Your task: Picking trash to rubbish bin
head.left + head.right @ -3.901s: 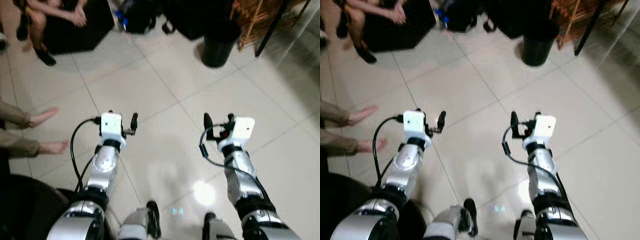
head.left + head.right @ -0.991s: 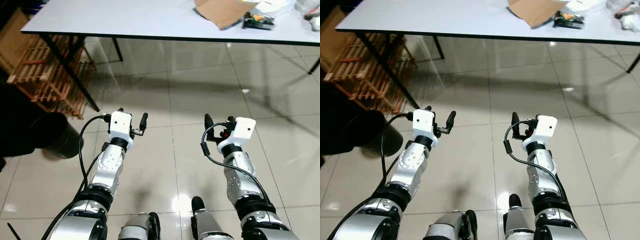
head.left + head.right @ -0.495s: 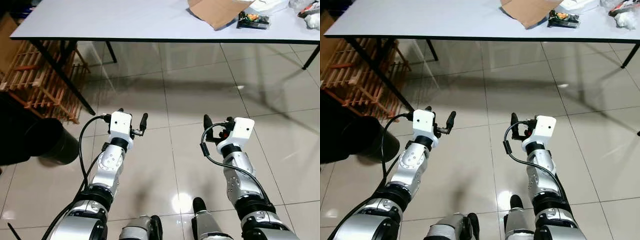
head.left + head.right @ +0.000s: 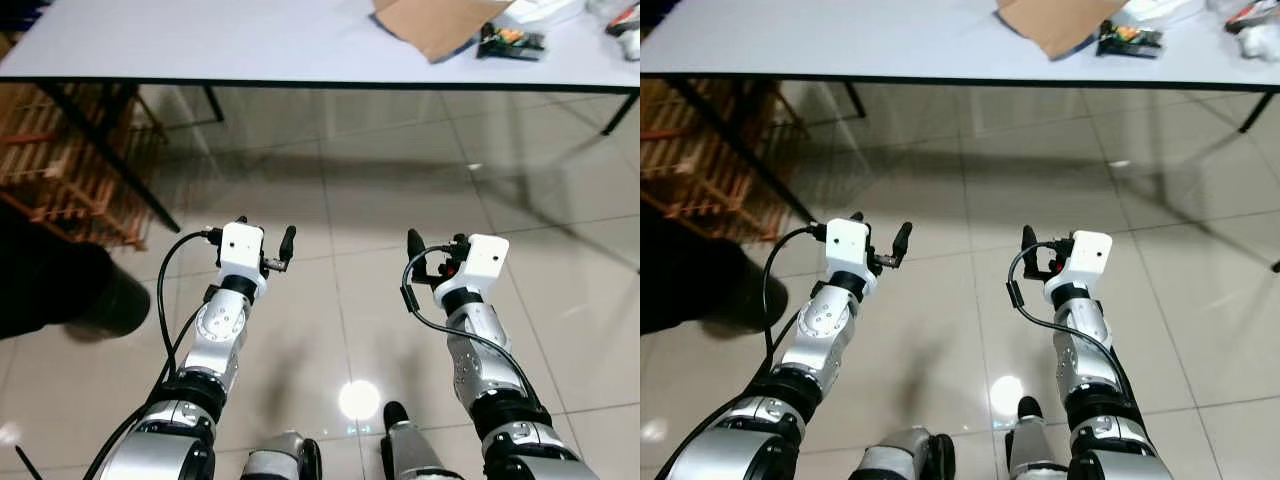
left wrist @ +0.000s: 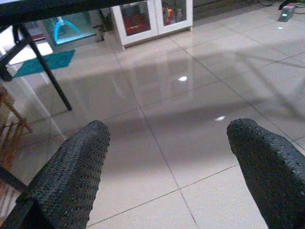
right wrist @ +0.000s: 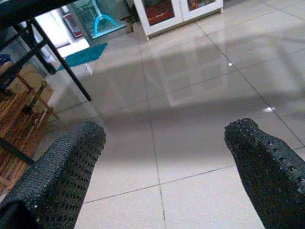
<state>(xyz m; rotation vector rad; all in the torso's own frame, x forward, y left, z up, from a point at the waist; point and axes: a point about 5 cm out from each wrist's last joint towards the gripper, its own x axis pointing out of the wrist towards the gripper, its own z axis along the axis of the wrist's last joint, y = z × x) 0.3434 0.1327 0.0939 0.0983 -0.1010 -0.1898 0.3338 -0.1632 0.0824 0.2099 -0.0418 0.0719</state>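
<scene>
The table [image 4: 200, 45] is ahead. Trash on it, a cardboard piece [image 4: 435, 22] and a small packet [image 4: 510, 40], lies toward its right end. Both claws, left gripper [image 5: 167, 162] and right gripper [image 6: 162, 162], are wide and empty. Step closer, then reach up slowly.

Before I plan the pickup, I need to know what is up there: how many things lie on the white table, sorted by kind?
Brown cardboard piece: 1
Small dark packet with coloured print: 1
White paper or wrapping at the table's far right: 2 patches, kind too cut off to tell
Total: 4
</scene>
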